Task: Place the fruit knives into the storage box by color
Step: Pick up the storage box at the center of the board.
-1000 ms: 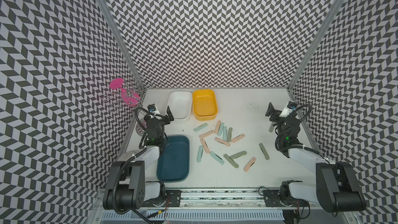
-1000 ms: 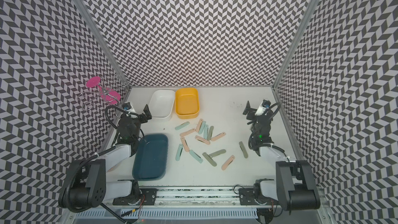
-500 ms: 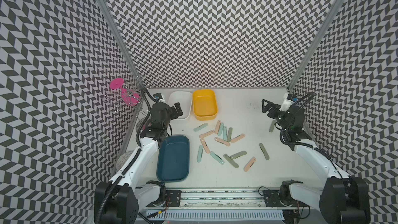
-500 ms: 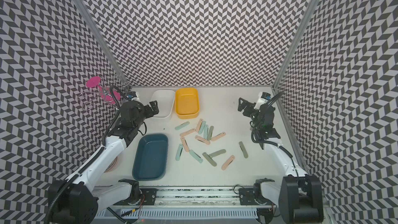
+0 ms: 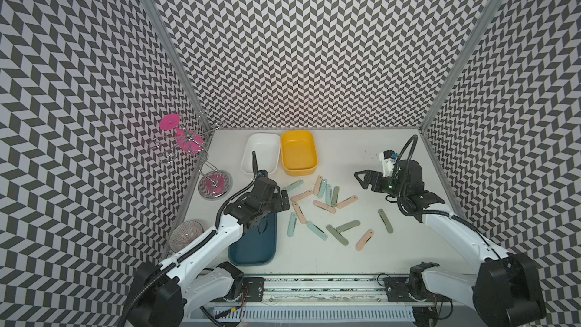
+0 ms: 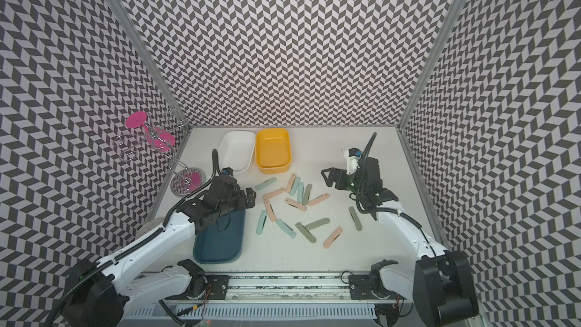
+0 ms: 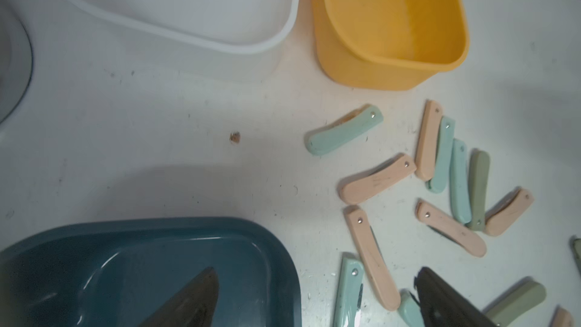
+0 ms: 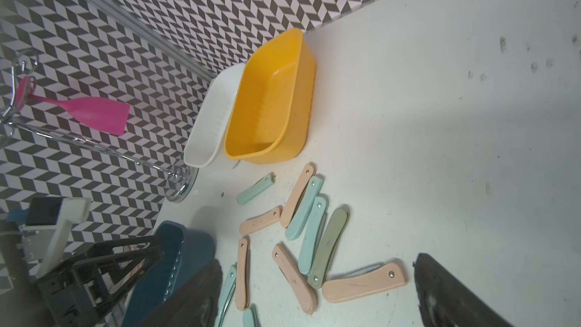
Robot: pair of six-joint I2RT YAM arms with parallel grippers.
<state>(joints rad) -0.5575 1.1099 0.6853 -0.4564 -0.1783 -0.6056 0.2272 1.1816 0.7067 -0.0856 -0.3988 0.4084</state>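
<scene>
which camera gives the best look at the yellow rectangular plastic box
The right wrist view: the yellow rectangular plastic box appears whole and large, with its inside open to view. Both top views show the box whole but small. The left wrist view shows the box close up, but the picture's edge cuts off one end.

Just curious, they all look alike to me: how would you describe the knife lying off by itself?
Start at the yellow box at the back of the table; folded knives are scattered before it. Toward the right arm, one grey-green knife lies apart. It alone lies in view beside that arm; its nearest neighbour is peach-pink.
</scene>
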